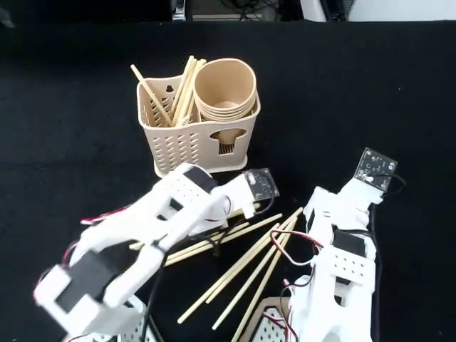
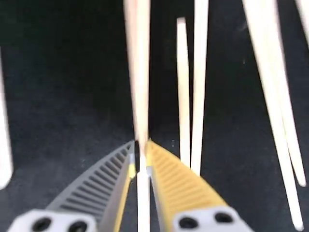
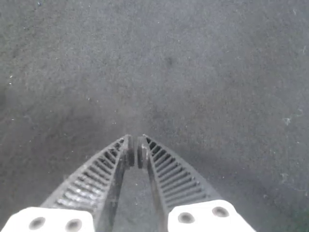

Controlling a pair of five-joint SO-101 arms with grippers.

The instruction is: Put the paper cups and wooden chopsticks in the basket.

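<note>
Left gripper point(image 2: 141, 147) is clamped tight on a chopstick point(image 2: 140, 72), which runs straight out from between its jaws; whether the stick is off the table point(image 1: 370, 92) I cannot tell. More loose chopsticks point(image 1: 249, 267) lie fanned on the black cloth beside and under the left arm point(image 1: 157, 228), in front of the basket point(image 1: 182, 146). The basket stands upright farther back, with stacked cups point(image 1: 226, 85) in one compartment and a bundle of sticks point(image 1: 182, 89) leaning in the other. Right gripper point(image 3: 134, 145) holds nothing, its jaws all but touching, low over bare cloth. The right arm point(image 1: 342, 249) is just beside the loose pile.
</note>
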